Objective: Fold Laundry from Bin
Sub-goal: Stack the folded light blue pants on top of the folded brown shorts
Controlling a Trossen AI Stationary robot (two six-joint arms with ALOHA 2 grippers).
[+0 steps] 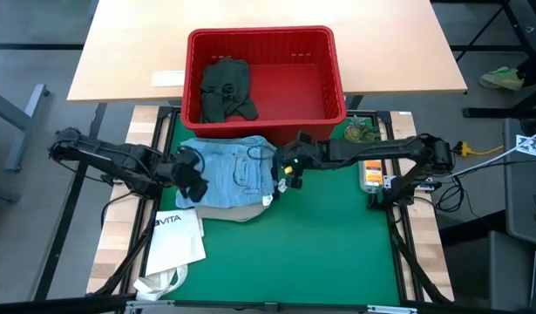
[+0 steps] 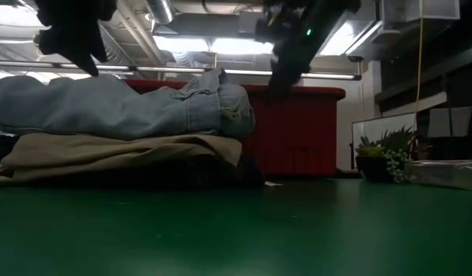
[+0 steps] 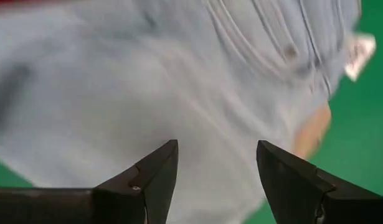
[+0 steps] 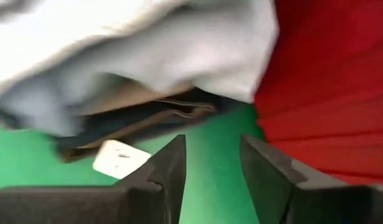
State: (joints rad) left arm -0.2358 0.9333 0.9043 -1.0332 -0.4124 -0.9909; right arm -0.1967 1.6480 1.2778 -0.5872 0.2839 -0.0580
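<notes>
The right gripper point(image 1: 291, 174) hung with its fingers apart and empty, just beside the light blue jeans point(image 1: 229, 166). The left gripper point(image 1: 193, 179), also spread and empty, hovered at the jeans' opposite edge. The jeans lay on tan trousers point(image 1: 241, 210), near the red bin point(image 1: 337, 83) holding a dark green garment point(image 1: 226, 87).

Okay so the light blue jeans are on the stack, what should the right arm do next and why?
Probably swing the right end effector over the red slotted plastic bin for the dark green garment. Its jaws are open and empty beside the folded light blue jeans, which already lie on the tan trousers.
</notes>
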